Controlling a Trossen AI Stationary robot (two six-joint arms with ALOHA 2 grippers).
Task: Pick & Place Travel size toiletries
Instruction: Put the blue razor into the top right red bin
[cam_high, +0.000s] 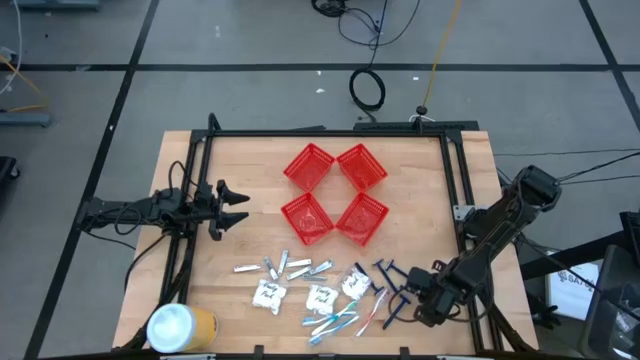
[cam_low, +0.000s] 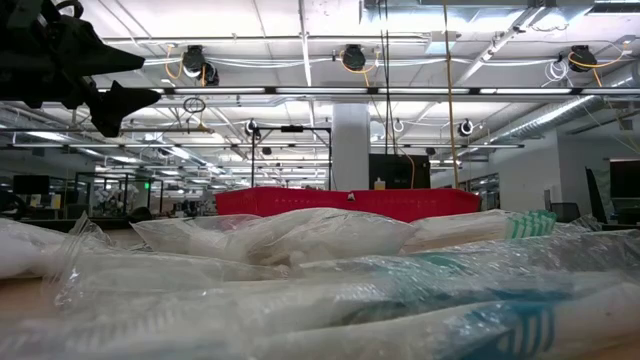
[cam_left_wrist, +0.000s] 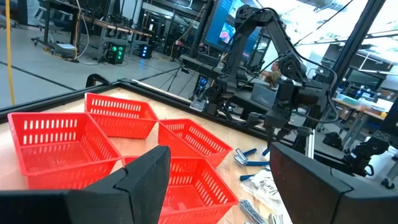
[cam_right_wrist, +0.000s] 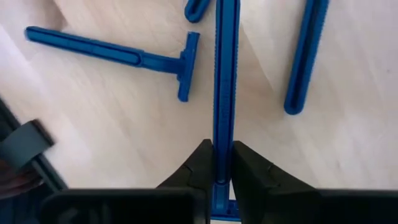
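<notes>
The travel size toiletries lie in a loose group near the table's front edge: white sachets, small tubes, wrapped toothbrushes and dark blue razors. My right gripper stands over the razors, pointing steeply down, shut on one blue razor. Another razor lies flat beside it, and a further blue handle lies on the other side. My left gripper waits open and level at the table's left, left of the four red baskets. My right gripper pinches the razor's straight handle between its two fingers, coming from above at a steep slant. The handle runs lengthwise out past the fingertips, along the fingers. Its far end leaves the wrist view, so I cannot tell whether that end still touches the table.
A large yellow can with a white lid lies at the front left corner. A black frame rims the wooden table. In the low view, wrapped toothbrushes fill the foreground with the baskets behind them.
</notes>
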